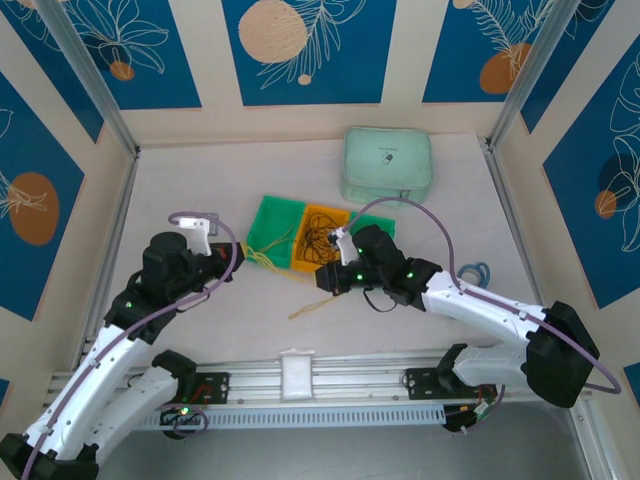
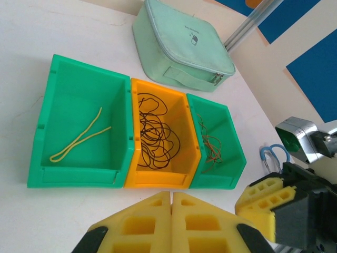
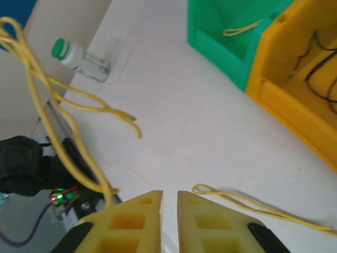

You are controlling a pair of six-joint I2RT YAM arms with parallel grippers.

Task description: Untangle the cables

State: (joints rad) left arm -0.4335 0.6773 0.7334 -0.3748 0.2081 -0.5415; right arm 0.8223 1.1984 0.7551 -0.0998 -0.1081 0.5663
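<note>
White desk (image 1: 260, 170), blue-and-cream panel walls (image 1: 300, 50).
Cables (image 2: 155, 132) lie in 3 bins (image 2: 42, 132) at frame centre, yellow strands (image 3: 253, 206) loose on the desk; left hand (image 2: 171, 196) fully closed, holding a yellow cable; right hand (image 3: 169, 195) slightly parted, gap empty.

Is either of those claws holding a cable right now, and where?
Left gripper: a yellow cable, hanging from its fingertips. Right gripper: nothing; a yellow cable runs past its finger.

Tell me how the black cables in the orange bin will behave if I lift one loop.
Probably floppy: the black cables lie in loose, curling loops, so a lifted strand should sag. They overlap heavily, so one loop will likely drag the others up. They look very thin and likely light, so the orange bin should hardly shift.
</note>
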